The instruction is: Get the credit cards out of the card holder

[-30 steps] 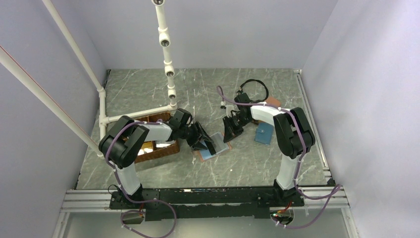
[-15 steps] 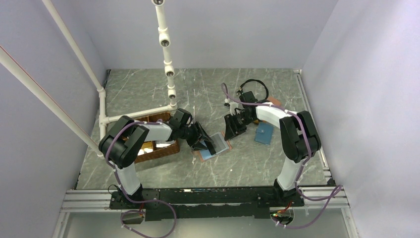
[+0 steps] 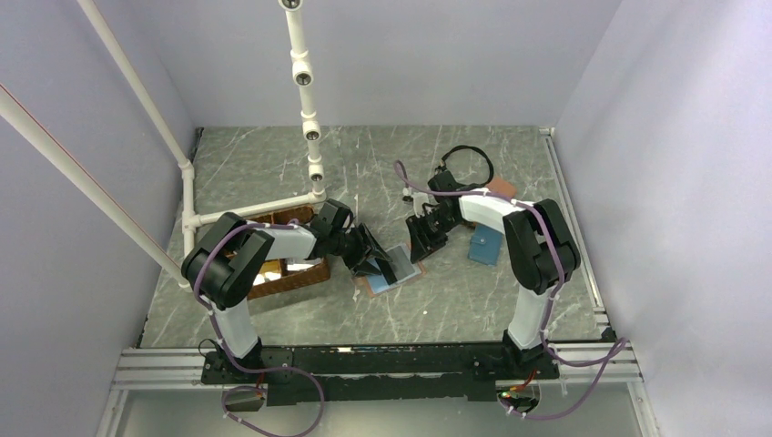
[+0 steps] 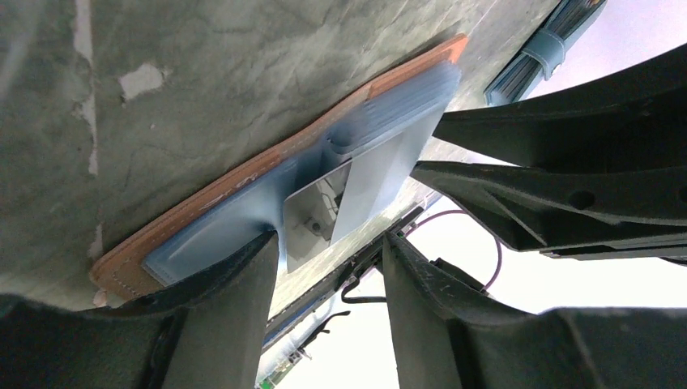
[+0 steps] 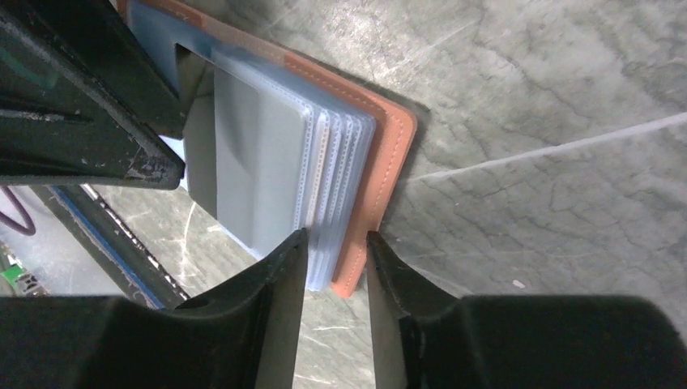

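Card holder (image 3: pixel 393 271) lies open and flat on the table (image 3: pixel 455 305), about mid-table and a bit toward the near edge. Salmon cover is down, light-blue pockets and clear sleeves face up.

Left gripper (image 4: pixel 330 243) is low over the holder's left half. Its fingers stand fairly wide apart with nothing clamped. One fingertip (image 4: pixel 263 251) touches the blue pocket. The other is off the holder's near edge.

One shiny grey card (image 4: pixel 312 219) shows between the left fingers, lying against the pocket at the foot of the sleeve stack. Cannot tell how far it is out. Right wrist view shows another grey card (image 5: pixel 267 170) inside the top sleeve.

Right gripper (image 5: pixel 335 237) is at the holder's right edge, facing the left gripper, and the two are close. Its fingers have a narrow gap. The corner of the sleeve stack and the salmon rim show in that gap. Cannot tell if the tips pinch the edge or only hover over it.

Teal wallet (image 3: pixel 485 244) lies flat just right of the right gripper, toward the table's right edge, apart from the holder. Orange wallet (image 3: pixel 502 188) peeks out behind the right arm, further back. Basket (image 3: pixel 289 271) sits toward the left edge, under the left arm. Black cable loop (image 3: pixel 469 162) lies toward the far edge.
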Controlling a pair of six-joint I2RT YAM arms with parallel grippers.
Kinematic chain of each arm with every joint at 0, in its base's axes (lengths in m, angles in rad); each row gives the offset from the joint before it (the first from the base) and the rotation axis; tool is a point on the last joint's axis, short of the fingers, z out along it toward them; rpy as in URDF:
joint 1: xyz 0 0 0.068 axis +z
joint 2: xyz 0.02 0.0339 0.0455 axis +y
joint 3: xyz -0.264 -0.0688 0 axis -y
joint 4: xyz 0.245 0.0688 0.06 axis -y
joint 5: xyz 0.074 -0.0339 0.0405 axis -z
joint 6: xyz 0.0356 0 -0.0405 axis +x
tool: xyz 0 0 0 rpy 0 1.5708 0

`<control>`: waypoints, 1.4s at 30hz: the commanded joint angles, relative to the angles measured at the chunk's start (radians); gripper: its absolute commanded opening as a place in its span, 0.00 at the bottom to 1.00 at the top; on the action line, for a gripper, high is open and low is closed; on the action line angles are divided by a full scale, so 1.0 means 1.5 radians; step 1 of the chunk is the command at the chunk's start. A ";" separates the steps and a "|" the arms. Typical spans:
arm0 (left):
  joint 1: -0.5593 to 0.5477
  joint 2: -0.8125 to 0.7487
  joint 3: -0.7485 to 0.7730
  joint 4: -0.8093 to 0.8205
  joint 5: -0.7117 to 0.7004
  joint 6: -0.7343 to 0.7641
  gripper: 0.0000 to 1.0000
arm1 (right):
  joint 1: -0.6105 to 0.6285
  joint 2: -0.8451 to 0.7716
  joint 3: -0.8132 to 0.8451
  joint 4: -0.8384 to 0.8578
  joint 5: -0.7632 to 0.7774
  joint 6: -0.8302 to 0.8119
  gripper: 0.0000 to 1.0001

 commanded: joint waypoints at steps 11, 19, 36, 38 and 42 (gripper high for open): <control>-0.002 0.030 -0.018 0.019 -0.017 -0.014 0.54 | 0.037 0.040 0.022 -0.010 0.110 -0.018 0.23; 0.002 0.023 -0.030 0.006 -0.025 -0.021 0.54 | -0.008 -0.004 0.038 -0.013 0.074 -0.024 0.33; 0.004 0.007 -0.040 0.004 -0.031 -0.019 0.55 | 0.017 0.034 0.049 -0.025 0.025 -0.034 0.45; 0.005 0.003 -0.046 0.007 -0.033 -0.023 0.55 | 0.020 0.040 0.045 -0.023 0.061 -0.029 0.40; 0.006 -0.003 -0.058 0.009 -0.034 -0.034 0.58 | 0.025 0.051 0.040 -0.028 0.105 -0.031 0.30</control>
